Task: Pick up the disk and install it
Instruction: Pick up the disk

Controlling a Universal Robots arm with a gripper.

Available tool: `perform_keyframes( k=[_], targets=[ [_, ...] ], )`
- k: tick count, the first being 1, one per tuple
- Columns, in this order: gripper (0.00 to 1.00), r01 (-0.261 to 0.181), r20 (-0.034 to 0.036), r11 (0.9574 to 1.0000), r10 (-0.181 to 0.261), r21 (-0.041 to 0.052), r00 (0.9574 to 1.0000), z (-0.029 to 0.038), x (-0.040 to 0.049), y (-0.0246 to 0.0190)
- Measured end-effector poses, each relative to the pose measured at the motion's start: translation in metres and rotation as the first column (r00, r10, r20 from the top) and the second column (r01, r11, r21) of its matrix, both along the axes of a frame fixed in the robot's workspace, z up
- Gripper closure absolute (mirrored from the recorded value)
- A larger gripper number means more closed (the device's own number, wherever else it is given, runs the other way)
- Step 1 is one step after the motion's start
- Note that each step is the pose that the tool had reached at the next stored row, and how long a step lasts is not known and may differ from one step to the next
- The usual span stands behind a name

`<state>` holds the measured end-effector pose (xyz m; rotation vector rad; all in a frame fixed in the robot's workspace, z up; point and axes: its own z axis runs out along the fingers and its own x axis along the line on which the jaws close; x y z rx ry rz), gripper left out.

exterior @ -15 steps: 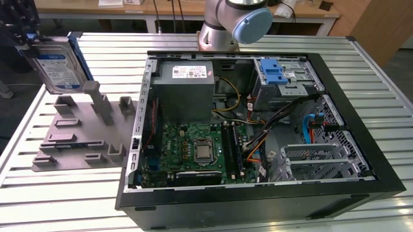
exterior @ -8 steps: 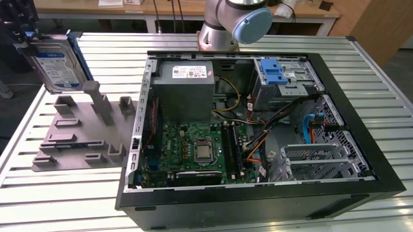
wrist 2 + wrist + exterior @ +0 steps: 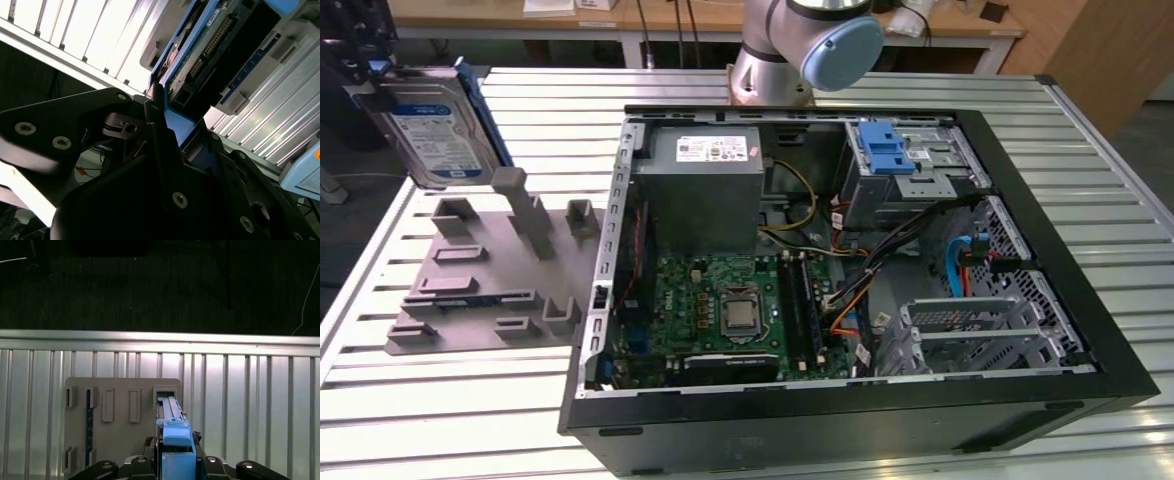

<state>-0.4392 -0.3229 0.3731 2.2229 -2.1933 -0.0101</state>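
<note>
Stretching under everything, the slatted metal table [image 3: 1067, 150] carries an open black computer case [image 3: 854, 405] lying on its side, and the grey Universal Robots arm [image 3: 807, 40] rises from the far edge behind it. Inside the case a grey power-supply box [image 3: 700, 190] with a white sticker sits towards the far wall. The green motherboard [image 3: 720, 310] lies nearer, and a metal drive cage [image 3: 914, 185] with a blue latch [image 3: 887, 145] stands in the far corner on the exterior view's right. Just beside the case, on the exterior view's left, lies a grey fixture plate [image 3: 467, 290] studded with pegs and slots. The disk [image 3: 434, 125] is outside the case and well apart from the cage. It is held upright near the far end of that plate, with its white-and-blue label facing the exterior camera and blue rails along its edges. In the first wrist view its narrow edge [image 3: 172, 432] points down at a slot in the plate, though I cannot tell whether its lower end touches anything. The black gripper [image 3: 182, 130] has its fingers [image 3: 160, 130] pressed in on the disk's blue rail, one on either side, clamped tight.
</note>
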Motion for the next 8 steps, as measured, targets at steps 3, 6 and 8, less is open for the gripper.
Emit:
perform_keyframes(
  k=[3, 6, 8],
  targets=[
    [0.64, 0.0, 0.0, 1.0, 0.0, 0.0, 1.0, 0.0019, 0.0, 0.0],
    [0.64, 0.0, 0.0001, 1.0, 0.0, 0.0, 1.0, 0.0034, 0.0, 0.0],
    [0.64, 0.0, -0.0001, 1.0, 0.0, 0.0, 1.0, 0.0046, 0.0, 0.0]
  ],
)
